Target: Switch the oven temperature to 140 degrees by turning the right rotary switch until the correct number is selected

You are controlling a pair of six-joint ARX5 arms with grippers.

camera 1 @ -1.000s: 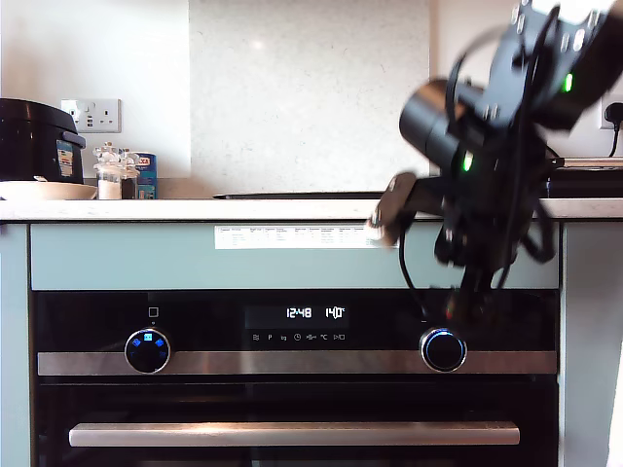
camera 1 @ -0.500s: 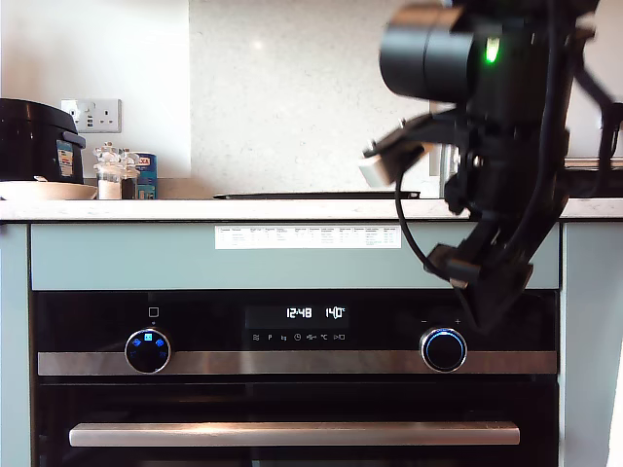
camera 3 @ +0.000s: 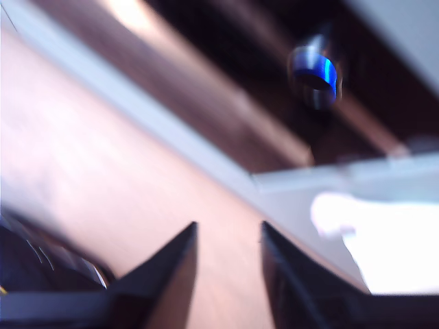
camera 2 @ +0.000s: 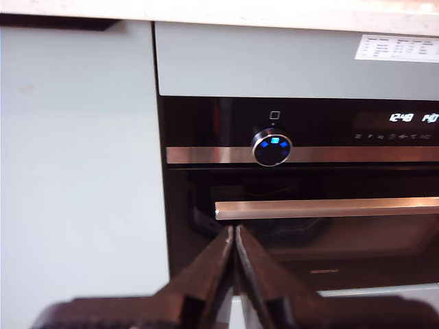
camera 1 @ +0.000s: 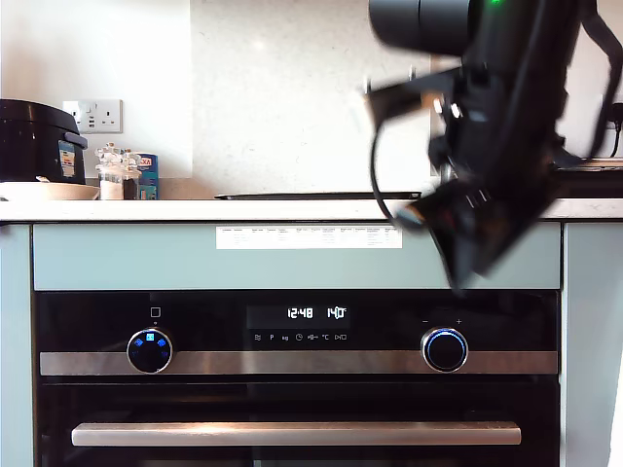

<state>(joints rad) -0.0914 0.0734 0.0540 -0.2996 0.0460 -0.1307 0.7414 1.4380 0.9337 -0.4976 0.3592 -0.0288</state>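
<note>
My second gripper (camera 3: 228, 236) has risen away from the right rotary switch (camera 1: 445, 349) since a second ago, when it hung just above that knob; now it sits blurred, well above it, at the exterior view's upper right, jaws slightly apart and empty. The switch is on the oven (camera 1: 292, 389) control panel at the exterior view's right, its face pointing out toward the camera, ring glowing blue. The display (camera 1: 316, 313) reads 12:48 and 140, unchanged. The bar handle (camera 1: 292, 434) runs left to right. My first gripper (camera 2: 234, 236) is pressed together, empty, facing the icon-lit knob (camera 2: 272, 149).
</note>
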